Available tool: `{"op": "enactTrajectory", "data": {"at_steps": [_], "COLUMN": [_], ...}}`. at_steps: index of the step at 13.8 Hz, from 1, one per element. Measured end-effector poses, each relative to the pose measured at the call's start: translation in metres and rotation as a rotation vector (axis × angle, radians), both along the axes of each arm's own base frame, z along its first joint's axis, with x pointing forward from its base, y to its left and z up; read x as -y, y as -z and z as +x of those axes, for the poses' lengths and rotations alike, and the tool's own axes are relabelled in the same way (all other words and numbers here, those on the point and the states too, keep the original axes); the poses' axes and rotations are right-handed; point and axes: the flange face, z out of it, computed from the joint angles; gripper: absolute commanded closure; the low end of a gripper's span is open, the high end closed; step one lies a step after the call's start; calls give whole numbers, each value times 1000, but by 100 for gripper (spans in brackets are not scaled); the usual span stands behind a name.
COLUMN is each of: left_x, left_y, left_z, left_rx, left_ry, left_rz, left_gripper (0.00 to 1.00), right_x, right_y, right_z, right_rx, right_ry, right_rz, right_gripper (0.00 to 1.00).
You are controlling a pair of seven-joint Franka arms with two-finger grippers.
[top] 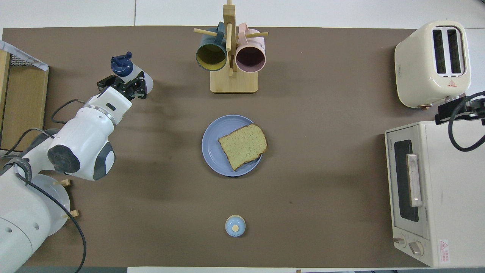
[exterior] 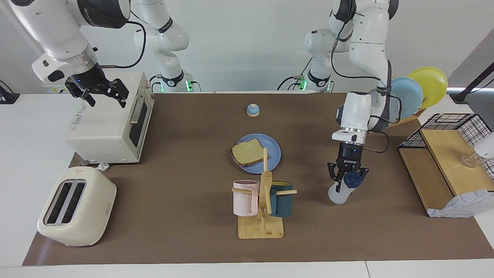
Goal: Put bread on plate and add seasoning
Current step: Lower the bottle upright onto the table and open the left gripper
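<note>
The bread [exterior: 247, 152] [top: 243, 146] lies on the round blue plate [exterior: 273, 156] [top: 211, 151] in the middle of the mat. My left gripper [exterior: 347, 180] [top: 123, 84] is shut on the seasoning [exterior: 336, 195] [top: 146, 79], gripping it just below its dark blue cap. The bottle hangs tilted, low over the mat between the mug rack and the wooden shelf, toward the left arm's end of the table. I cannot tell whether its base touches the mat. My right gripper [exterior: 103, 97] waits open above the toaster oven, holding nothing.
A wooden mug rack [exterior: 262, 224] [top: 233, 81] with a pink and a dark teal mug stands farther from the robots than the plate. A small bell [exterior: 252, 110] sits nearer them. Toaster oven [exterior: 108, 127] and toaster [exterior: 77, 206] fill the right arm's end; shelf [exterior: 444, 170] and plate rack [exterior: 413, 96] the left arm's.
</note>
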Motion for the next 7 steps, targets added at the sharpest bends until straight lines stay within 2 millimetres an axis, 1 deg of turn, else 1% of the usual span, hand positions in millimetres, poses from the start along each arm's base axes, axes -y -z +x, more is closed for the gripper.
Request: {"op": "enactTrajectory", "data": {"at_steps": [2, 5, 7], "left_x": [0, 0, 0], "left_y": [4, 20, 22], "left_z": [-2, -14, -17], "left_rx": [-8, -44, -49], "left_ry": [1, 5, 6], "left_rz": [1, 5, 5], "left_gripper": [100, 100, 100], "right_x": [0, 0, 0], "right_y": [0, 0, 0], "right_z": [0, 0, 0], "right_rx": [0, 0, 0], "right_ry": [0, 0, 0], "right_rz": [0, 0, 0], "right_gripper": [0, 0, 0]}}
